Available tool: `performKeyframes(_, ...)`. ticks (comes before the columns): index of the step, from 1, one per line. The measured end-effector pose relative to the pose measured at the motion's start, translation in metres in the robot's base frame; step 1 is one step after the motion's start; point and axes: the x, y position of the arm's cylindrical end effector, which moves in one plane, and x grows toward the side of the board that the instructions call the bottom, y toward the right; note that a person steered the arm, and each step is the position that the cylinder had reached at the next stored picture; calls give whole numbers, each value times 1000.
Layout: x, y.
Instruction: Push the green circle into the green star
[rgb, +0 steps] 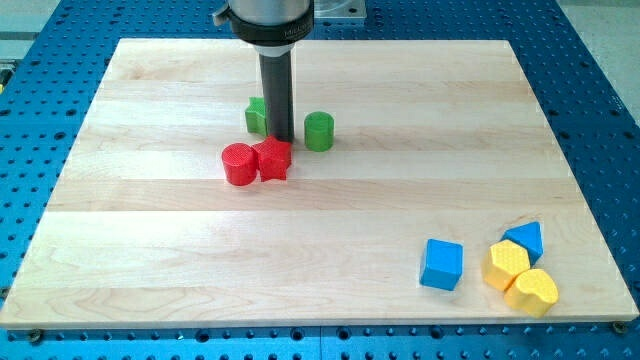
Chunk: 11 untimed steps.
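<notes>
The green circle stands upright on the wooden board, just right of my rod. The green star lies just left of the rod and is partly hidden behind it. My tip rests between the two green blocks, close to the star and a small gap from the circle. Just in front of the tip lie a red star and a red circle, touching each other.
At the view's bottom right lie a blue cube, a blue triangle, a yellow hexagon and a yellow heart. The board ends in blue perforated table on all sides.
</notes>
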Motion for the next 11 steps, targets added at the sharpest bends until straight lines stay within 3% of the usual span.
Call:
performKeyframes(1,0,-5)
performKeyframes(2,31,-1)
performKeyframes(3,63,41)
performKeyframes(4,46,103)
performKeyframes(5,-2,108)
performKeyframes(6,-35,50)
performKeyframes(7,-44,44)
performKeyframes(8,-16,119)
performKeyframes(9,6,82)
performKeyframes(10,-18,35)
performKeyframes(11,-13,16)
